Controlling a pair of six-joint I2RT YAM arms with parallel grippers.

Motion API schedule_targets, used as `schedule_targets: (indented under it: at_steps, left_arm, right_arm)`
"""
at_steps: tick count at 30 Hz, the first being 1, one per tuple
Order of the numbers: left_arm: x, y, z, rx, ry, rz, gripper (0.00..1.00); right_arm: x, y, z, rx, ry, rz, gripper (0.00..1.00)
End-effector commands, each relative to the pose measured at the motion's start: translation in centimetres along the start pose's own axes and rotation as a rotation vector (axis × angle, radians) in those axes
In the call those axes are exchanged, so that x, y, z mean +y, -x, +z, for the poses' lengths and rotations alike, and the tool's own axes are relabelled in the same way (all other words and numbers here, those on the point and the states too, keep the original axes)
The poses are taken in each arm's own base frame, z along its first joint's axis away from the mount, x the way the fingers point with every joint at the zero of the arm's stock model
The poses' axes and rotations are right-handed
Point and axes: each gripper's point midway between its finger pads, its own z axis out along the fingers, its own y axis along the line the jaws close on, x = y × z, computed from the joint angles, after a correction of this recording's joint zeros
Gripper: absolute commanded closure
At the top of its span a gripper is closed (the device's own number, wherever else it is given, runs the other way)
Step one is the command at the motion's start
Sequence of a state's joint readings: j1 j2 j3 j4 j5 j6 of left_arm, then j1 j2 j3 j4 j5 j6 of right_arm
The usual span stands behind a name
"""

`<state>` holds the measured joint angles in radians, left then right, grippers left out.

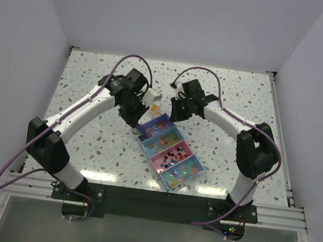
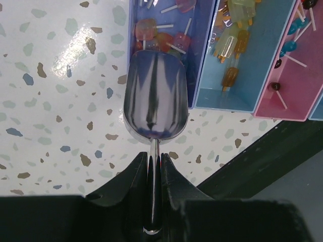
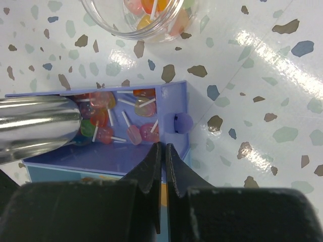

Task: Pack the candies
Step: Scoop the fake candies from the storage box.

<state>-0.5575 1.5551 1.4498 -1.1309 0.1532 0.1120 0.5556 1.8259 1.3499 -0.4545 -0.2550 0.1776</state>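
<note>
The candies (image 3: 113,118) are tiny lollipops, mixed bright colours, lying in the purple compartment; orange ones (image 2: 229,48) lie in the blue compartment beside it. My left gripper (image 2: 154,160) is shut on the handle of a metal scoop (image 2: 154,96). The scoop's bowl looks empty and hangs over the near end of the purple compartment, just above the candies (image 2: 161,38). My right gripper (image 3: 163,147) is shut on the purple compartment's end wall (image 3: 174,103), with the scoop (image 3: 35,128) to its left. In the top view both grippers, left (image 1: 137,115) and right (image 1: 176,112), meet at the box's far end.
The box (image 1: 195,171) of blue and pink compartments lies diagonally at the table's centre. A small clear round jar (image 3: 146,17) holding a few candies stands just beyond the box's far end, also in the top view (image 1: 154,100). The speckled table (image 1: 88,141) surrounds it.
</note>
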Motion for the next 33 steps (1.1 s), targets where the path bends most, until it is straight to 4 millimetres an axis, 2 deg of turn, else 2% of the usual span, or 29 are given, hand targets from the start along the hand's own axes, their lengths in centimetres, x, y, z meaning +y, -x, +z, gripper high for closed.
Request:
schedule_targets:
  at_steps: [1,9,17,24,29,33]
  left_arm:
    - [0.5,0.8,-0.8,0.016,0.051,0.001,1.00]
    - [0.1,1.2,0.2,0.082,0.083,0.036,1.00]
    - [-0.3,1.0,3.1,0.164,0.080,0.060,1.00]
    - [-1.5,2.9,5.1,0.053,0.015,0.046,1.00]
    - [-2.3,3.5,6.4,0.008,-0.028,0.024,1.00]
    - [-3.0,5.2,7.4,-0.083,-0.067,0.004,1.00]
  right_arm:
    - [0.3,1.2,0.1,-0.047,0.009,-0.028,1.00]
    - [0.8,1.1,0.2,-0.056,0.020,-0.037,1.00]
    - [1.3,1.2,0.2,-0.072,0.037,-0.021,1.00]
    - [1.7,1.0,0.4,-0.081,0.063,0.019,1.00]
    - [2.1,0.8,0.7,-0.088,0.085,0.044,1.00]
    - [2.3,0.4,1.0,-0.086,0.101,0.067,1.00]
